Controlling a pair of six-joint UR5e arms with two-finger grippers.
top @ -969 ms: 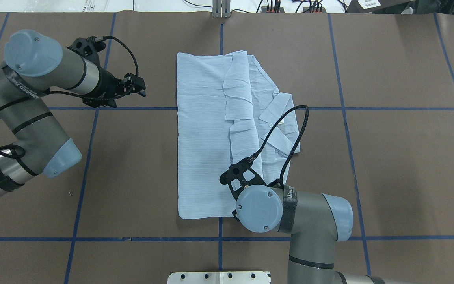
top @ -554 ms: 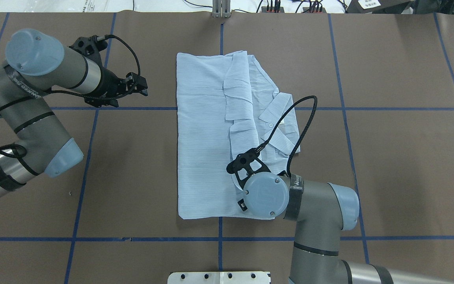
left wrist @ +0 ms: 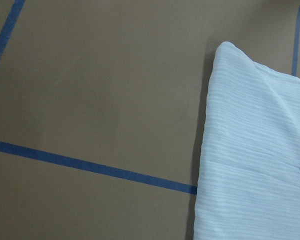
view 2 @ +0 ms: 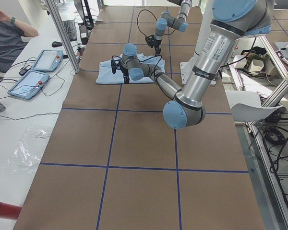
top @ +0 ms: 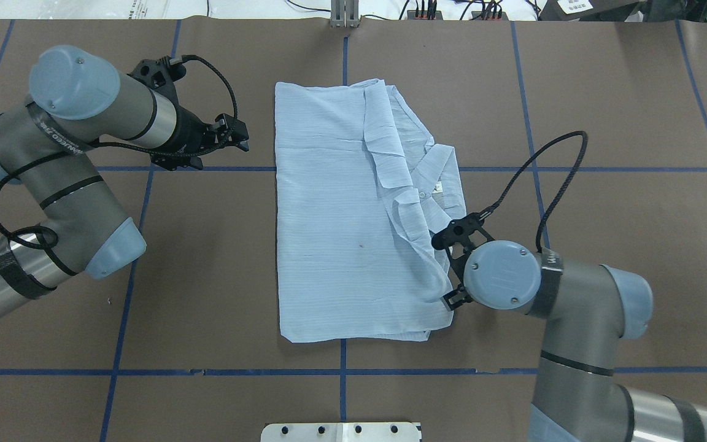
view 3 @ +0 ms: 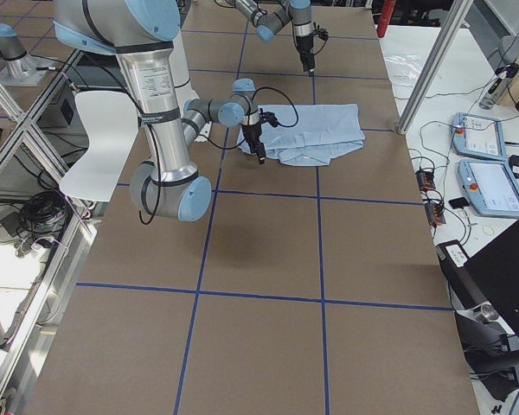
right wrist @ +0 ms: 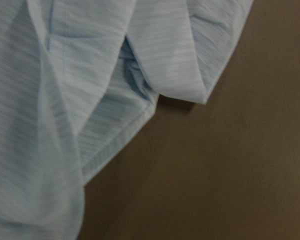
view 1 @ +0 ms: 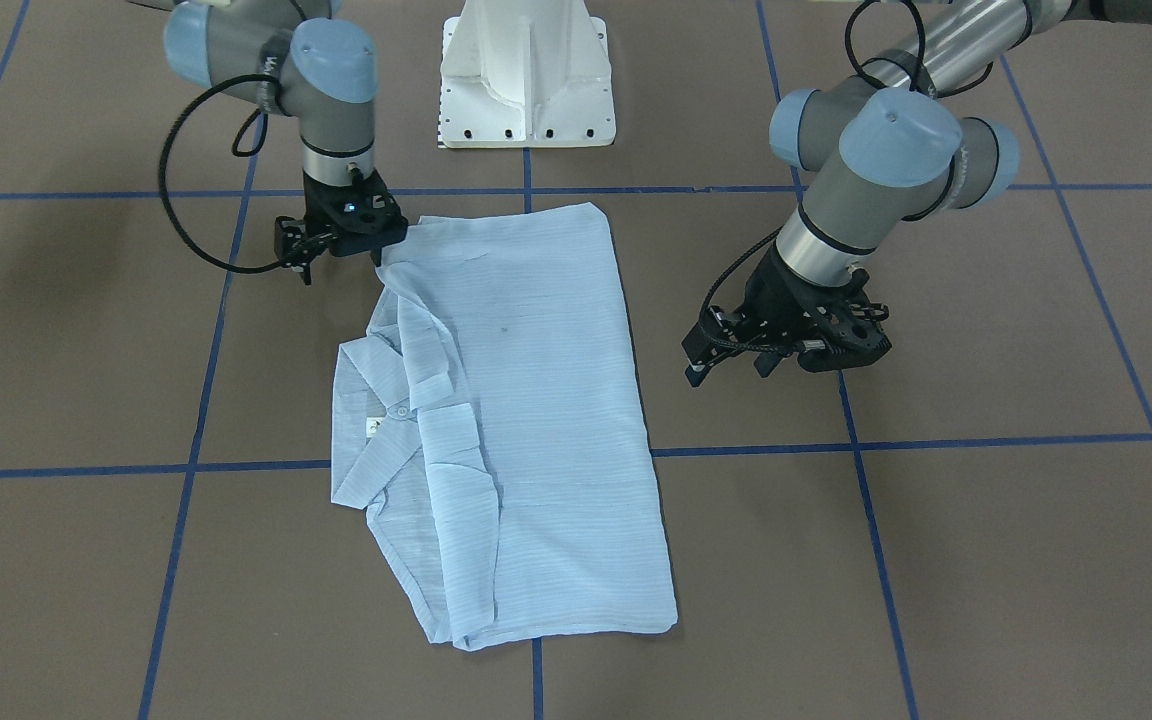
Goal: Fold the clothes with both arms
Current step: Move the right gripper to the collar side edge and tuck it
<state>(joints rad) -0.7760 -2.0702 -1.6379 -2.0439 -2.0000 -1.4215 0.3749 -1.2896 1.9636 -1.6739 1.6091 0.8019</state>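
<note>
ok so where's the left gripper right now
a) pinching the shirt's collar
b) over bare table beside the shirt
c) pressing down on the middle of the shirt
B: in the overhead view the left gripper hangs over the brown table, apart from the shirt, and its wrist view shows mostly bare table with the shirt's edge off to one side.
</note>
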